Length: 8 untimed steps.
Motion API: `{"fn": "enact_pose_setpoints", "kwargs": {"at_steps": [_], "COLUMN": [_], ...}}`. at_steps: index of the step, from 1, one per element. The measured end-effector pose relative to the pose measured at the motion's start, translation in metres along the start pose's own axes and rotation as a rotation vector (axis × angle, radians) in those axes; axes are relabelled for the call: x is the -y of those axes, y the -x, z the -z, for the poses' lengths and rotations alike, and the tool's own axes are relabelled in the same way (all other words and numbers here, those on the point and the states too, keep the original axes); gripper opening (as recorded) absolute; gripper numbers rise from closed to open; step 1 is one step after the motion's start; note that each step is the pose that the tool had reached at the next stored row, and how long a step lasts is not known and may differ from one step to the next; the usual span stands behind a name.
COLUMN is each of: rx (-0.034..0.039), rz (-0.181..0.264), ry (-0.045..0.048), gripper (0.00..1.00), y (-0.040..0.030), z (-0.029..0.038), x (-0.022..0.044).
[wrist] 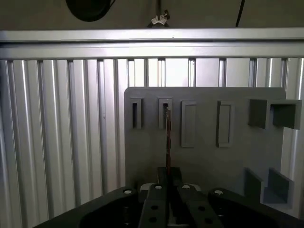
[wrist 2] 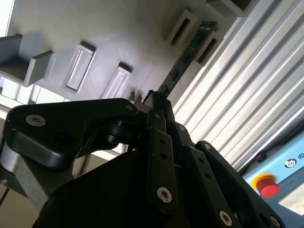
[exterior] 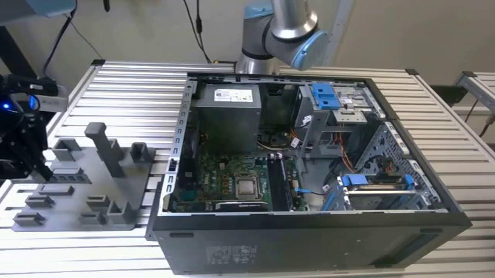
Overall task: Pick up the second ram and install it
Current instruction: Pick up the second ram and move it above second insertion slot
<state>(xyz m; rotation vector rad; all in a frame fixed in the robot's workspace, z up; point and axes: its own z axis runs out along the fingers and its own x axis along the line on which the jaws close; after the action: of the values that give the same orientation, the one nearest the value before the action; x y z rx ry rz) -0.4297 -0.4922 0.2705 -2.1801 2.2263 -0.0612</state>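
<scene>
Second wrist view: the second ram (wrist 2: 185, 57), one end between the fingers (wrist 2: 161, 121).

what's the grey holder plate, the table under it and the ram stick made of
The holder plate is uniform matte grey with blocky slots; it looks like moulded or printed plastic. The table has ribbed silvery slats with a sheen, likely aluminium profile. The second ram is a dark green circuit board with black chips, probably fibreglass laminate.
</scene>
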Motion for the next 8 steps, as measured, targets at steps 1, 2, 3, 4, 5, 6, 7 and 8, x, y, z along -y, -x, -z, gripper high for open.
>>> {"fn": "enact_pose_setpoints", "kwargs": {"at_steps": [1, 2, 3, 4, 5, 6, 7, 8], "rx": [0.0001, 0.0001, 0.0001, 0.0001, 0.0001, 0.0000, 0.0001, 0.0001], "rz": [0.000, 0.000, 0.000, 0.000, 0.000, 0.000, 0.000, 0.000], "ry": [-0.0002, -0.0001, -0.0001, -0.0001, 0.0000, 0.0000, 0.0000, -0.0001], "gripper": [0.14, 0.14, 0.14, 0.14, 0.14, 0.14, 0.14, 0.14], "y": [0.0000, 0.0000, 0.0000, -0.0001, -0.0001, -0.0001, -0.0001, -0.0001], "z": [0.0016, 0.0034, 0.0053, 0.0069, 0.0089, 0.0109, 0.0127, 0.0145], "x": [0.0001, 0.0002, 0.0002, 0.0003, 0.0004, 0.0005, 0.0006, 0.0007]}}
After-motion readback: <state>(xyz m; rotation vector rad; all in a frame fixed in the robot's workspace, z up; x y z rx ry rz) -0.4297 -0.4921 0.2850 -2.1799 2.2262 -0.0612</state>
